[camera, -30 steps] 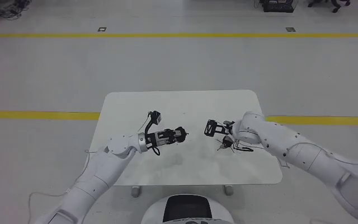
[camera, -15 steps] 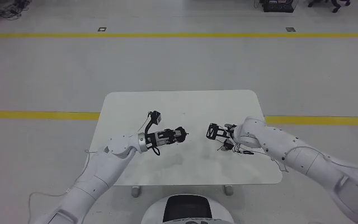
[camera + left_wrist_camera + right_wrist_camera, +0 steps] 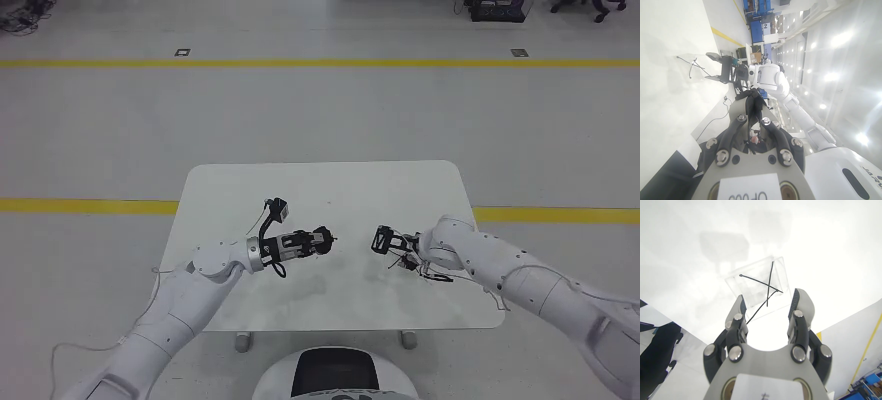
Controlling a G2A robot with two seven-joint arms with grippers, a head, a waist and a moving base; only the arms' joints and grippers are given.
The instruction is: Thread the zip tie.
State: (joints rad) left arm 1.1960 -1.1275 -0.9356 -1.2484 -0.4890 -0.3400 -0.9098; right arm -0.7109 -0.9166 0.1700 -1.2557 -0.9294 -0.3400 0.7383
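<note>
Altogether 3 black zip ties across 1 clear tray.

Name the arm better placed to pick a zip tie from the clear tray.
Right. The right gripper, open, hangs just over the clear tray holding the zip ties; the left gripper sits farther off, shut.

Looking down from above, the zip ties are too small to count, and the right arm's wrist covers most of the clear box that holds them. From the right wrist, one tail runs out of sight behind a finger of the spread right gripper. The left gripper has its fingers pressed together around a dark clump. I can't tell what it is.
</note>
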